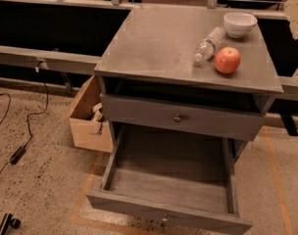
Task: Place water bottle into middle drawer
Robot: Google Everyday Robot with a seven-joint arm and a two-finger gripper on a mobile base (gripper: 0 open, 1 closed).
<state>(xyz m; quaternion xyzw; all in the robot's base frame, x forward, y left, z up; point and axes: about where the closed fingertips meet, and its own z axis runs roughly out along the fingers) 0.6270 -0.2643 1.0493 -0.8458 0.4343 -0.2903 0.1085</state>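
**Water bottle at rest on the bench; middle drawer open below**

Nearest, at the bottom of the view: middle drawer (173, 180) pulled well out, flat grey floor bare, low walls on both sides. Directly above: closed drawer front (154, 112) with a round metal knob, then a dark open slot under the bench top. On the floor to the left of the cabinet: cardboard box (85, 116), flaps open. On the bench (154, 43), toward the right rear: water bottle (208, 45) lying on its side, white cap toward the near edge, untouched. Apple (227, 60) just beside it on the right, contact uncertain. White bowl (239, 23) near the bottle's far end. Farthest, at the upper right edge of the view: claw (297, 14), pale and mostly cut off, well apart from the bottle; open or closed impossible to tell.

Task judged barely begun, with reach and grasp not yet made.

Likely failures from here:
- **Rolling:** a glancing touch on a round bottle lying on its side, sending it toward the bench edge.
- **Collision:** apple or bowl knocked by a wide approach in that crowded corner.
- **Slip:** smooth clear plastic sliding out of a poor grip.
- **Bad release:** letting go too high or too far forward, tipping the bottle over the low drawer wall.
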